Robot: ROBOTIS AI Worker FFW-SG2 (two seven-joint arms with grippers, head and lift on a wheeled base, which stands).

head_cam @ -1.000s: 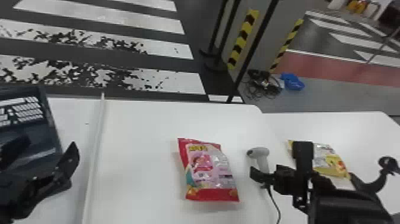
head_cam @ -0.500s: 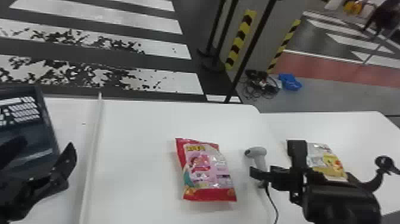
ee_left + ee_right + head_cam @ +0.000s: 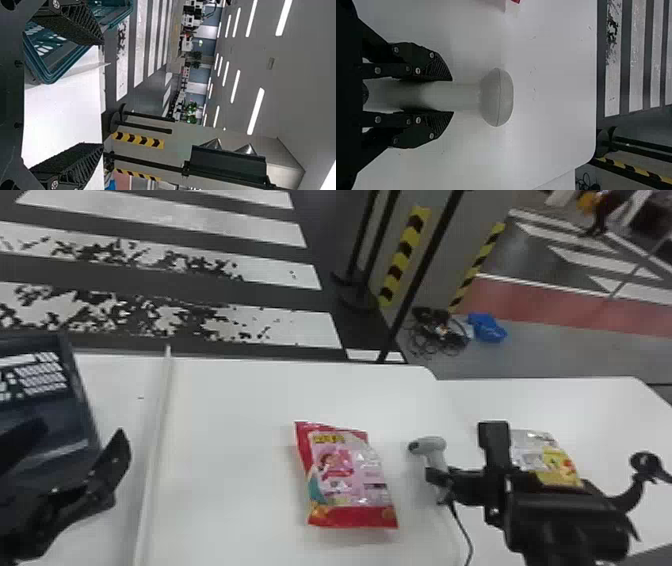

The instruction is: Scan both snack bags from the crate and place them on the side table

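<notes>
Scanner [image 3: 436, 450] clamped by handle in right gripper [image 3: 436, 487], one finger closed onto each side, resting on desk [image 3: 240, 415] by right edge. Cable [image 3: 465, 535] run down from handle. Red bag [image 3: 345, 475] laid on desk between rail [image 3: 157, 450] and scanner, set in from far edge. Yellow bag [image 3: 545, 455] placed on side table [image 3: 610, 410], inside far edge, part-covered by right arm. Left gripper [image 3: 81, 430] held at right edge of crate [image 3: 82, 400], fingers spread wide apart.
</notes>
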